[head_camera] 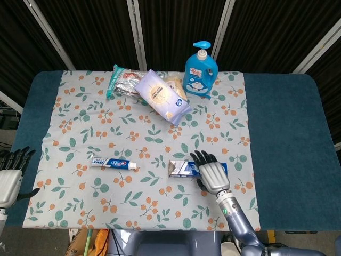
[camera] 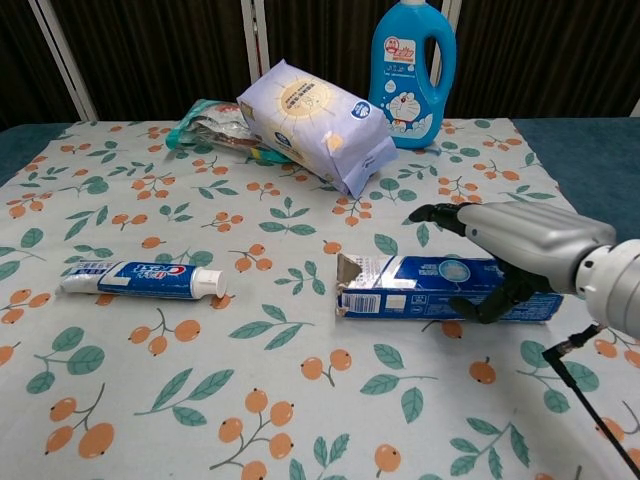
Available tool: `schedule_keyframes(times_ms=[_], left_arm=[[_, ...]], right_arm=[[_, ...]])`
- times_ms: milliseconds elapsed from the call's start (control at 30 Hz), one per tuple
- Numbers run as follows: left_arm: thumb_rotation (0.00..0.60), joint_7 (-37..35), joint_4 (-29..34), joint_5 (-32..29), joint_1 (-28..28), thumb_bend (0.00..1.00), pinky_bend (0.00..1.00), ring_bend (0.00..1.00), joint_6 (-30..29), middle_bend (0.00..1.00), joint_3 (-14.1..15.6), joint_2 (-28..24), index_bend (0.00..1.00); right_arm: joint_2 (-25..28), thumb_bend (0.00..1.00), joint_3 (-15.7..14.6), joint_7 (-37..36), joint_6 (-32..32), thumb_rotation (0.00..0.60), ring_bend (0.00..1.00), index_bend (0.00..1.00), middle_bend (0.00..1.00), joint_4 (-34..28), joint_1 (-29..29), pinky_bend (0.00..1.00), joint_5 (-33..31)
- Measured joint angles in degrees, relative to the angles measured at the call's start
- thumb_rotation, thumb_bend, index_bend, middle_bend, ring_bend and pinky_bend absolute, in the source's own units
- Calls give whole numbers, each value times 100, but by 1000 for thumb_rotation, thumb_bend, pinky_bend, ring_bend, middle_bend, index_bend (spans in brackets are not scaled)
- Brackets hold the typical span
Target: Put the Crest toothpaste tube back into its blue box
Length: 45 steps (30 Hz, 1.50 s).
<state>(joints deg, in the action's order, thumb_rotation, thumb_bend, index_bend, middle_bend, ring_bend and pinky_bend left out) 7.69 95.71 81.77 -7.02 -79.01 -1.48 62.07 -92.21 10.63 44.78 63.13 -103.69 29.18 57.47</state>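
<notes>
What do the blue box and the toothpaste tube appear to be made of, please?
Blue box: probably thin glossy printed cardboard, since its torn open flap shows a silvery inner face. Toothpaste tube: looks like soft, smooth plastic or laminate, flattened at the tail, with a white, likely hard plastic, cap.

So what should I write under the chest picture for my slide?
Robot's right hand reaches over the blue box; toothpaste tube waits nearby.

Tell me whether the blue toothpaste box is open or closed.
Open. The long blue cardboard toothpaste box lies flat, its left-end flaps sticking out and silver lining showing; the white-capped toothpaste tube lies outside on the cloth.
</notes>
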Motion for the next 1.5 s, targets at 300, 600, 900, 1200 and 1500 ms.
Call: schedule_keyframes(times_ms=[300,600,900,1200,1500], left_arm=[[600,-58,14,-67,-43,45,0,0,96,0,-13,-6,0],[600,-36,46,-8,-105,44,12,0,144,0,-10,30,2],[600,-22,121,-44,-122,59,188,105,88,83,-66,92,71],[600,670,593,-360,-635,157,292,207,622,216,-362,21,214],[600,2215,982,-1872,-1558,157,302,207,1457,229,-868,121,231]], right_arm=[[-226,408,-27,71,151,600,296,245,338,420,181,232,-279],[-168,408,-144,-247,263,600,606,566,625,511,154,543,-105],[344,407,-262,-812,443,600,616,580,636,-122,25,543,531],[1082,409,-220,-1265,540,600,617,580,636,-744,-68,543,849],[1414,409,-196,-1746,575,600,617,580,637,-829,-166,543,987]])
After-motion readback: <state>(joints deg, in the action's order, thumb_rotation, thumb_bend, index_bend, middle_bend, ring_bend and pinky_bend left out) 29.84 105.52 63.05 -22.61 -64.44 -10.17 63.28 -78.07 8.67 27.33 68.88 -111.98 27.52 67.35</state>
